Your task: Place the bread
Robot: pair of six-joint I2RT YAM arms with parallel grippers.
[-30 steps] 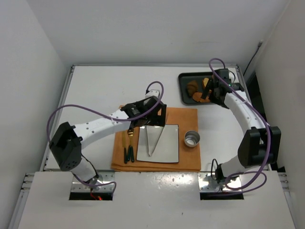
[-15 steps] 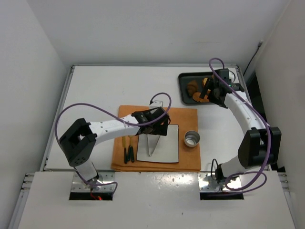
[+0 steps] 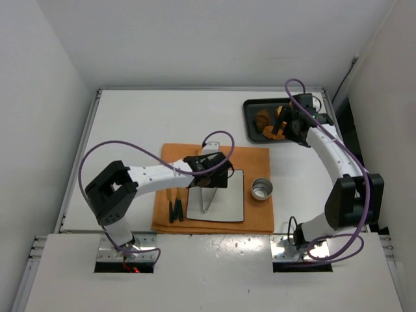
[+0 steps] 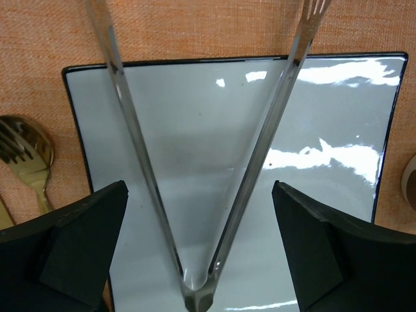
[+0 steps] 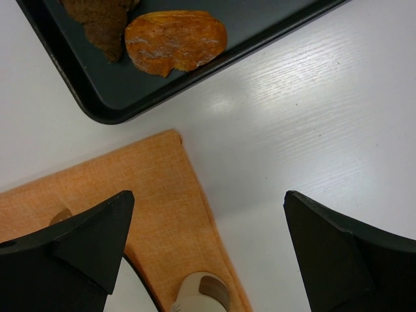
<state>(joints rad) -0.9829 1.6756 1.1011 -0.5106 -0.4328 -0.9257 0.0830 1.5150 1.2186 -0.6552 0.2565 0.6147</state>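
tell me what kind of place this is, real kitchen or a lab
Probably a robot lab test cell, not a kitchen: bare white walls box in the table, two arms are bolted at its edge, and the orange placemat, plate and bread tray look staged.

We count one dark tray, one brown bread, one orange slice in the right wrist view, one placemat, one plate, one tongs, one metal cup, three dark-handled utensils.
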